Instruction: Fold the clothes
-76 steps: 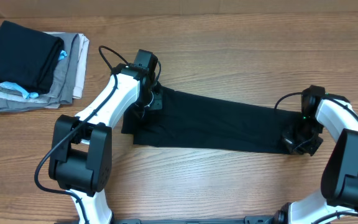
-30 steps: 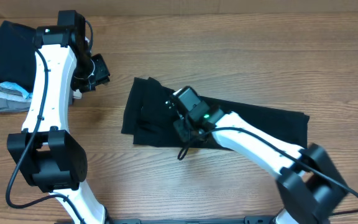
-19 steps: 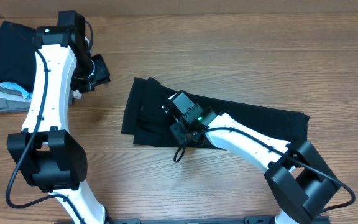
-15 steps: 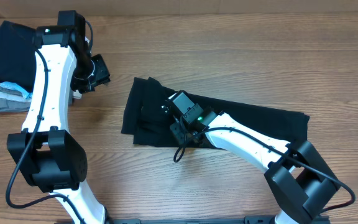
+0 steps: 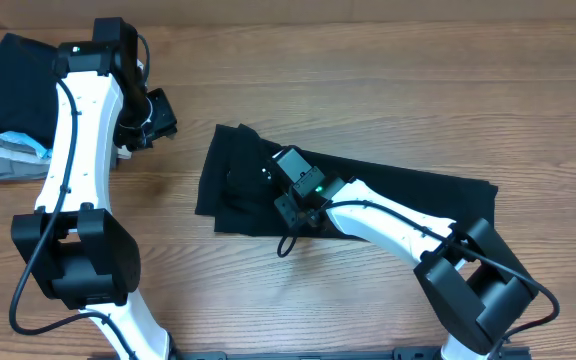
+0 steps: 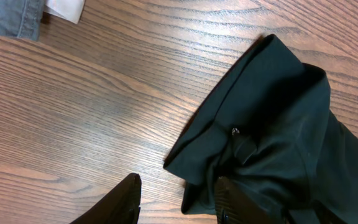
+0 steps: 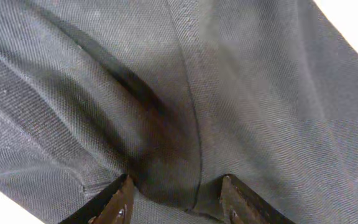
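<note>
The black T-shirt [image 5: 388, 205] lies as a long folded strip across the middle of the table, its left end bunched in soft folds [image 6: 272, 124]. My right gripper [image 5: 290, 208] reaches over to the strip's left part. In the right wrist view it [image 7: 176, 202] is open, its fingertips [image 7: 114, 202] pressed down on black fabric [image 7: 185, 81] with a crease running between them. My left gripper [image 5: 153, 115] hangs up and left of the shirt. It [image 6: 178, 202] is open and holds nothing, with bare wood and the shirt's edge below it.
A stack of folded garments [image 5: 98, 130] sits at the far left corner, a black one [image 5: 28, 85] on top, grey and beige with light-blue bits below. Its corner [image 6: 11, 18] shows in the left wrist view. Wooden tabletop [image 5: 418, 90] surrounds the shirt.
The left gripper has let go of the shirt's left end and risen towards the stack. The right arm left the strip's right end, crossed to its left part and edged slightly further left.
</note>
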Available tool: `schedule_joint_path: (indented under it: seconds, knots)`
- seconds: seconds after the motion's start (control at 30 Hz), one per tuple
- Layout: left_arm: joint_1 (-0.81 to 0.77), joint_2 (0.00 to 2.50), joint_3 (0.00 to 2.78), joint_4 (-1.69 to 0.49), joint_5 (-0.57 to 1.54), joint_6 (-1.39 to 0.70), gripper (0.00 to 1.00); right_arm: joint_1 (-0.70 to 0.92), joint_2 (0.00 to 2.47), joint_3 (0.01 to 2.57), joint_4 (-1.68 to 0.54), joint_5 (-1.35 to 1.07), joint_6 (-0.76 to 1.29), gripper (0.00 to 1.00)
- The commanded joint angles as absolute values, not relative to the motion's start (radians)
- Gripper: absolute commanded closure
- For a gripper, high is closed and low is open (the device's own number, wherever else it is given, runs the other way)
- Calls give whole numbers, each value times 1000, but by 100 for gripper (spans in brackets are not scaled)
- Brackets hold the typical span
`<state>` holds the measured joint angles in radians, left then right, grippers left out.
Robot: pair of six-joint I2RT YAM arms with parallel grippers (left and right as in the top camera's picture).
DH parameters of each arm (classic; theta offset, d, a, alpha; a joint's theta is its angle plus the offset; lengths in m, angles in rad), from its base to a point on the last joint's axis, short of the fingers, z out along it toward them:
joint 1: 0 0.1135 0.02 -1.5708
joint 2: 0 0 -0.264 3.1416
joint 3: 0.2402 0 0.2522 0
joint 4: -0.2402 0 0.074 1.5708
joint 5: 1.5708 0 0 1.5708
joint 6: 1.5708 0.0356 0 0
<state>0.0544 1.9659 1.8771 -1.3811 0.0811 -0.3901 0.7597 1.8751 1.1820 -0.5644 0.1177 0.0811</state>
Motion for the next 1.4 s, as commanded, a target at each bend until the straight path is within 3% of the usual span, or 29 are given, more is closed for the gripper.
schedule_joint_path:
  seconds: [0.0,0.27,0.53,0.7,0.8,1.3,1.37]
  knots:
    - [58,1967,1892,-1384,75,-381,58,755,1876,1182,-547,138,81,50]
    - [58,1967,1892,-1385,75,-381,58,755,1876,1177,-554,138,81,52]
    - [58,1967,1892,-1384,75,-381,59,756,1876,1166,-550,132,82,76]
    - [58,1967,1892,-1384,74,-381,58,756,1876,1166,-550,130,82,82]
    - [58,1967,1892,-1384,74,-381,58,757,1877,1166,-551,126,87,96]
    - [58,1967,1892,-1383,75,-381,58,757,1876,1167,-555,-192,286,96]
    - [58,1967,1892,-1383,75,-381,58,757,1876,1167,-554,-188,286,88]
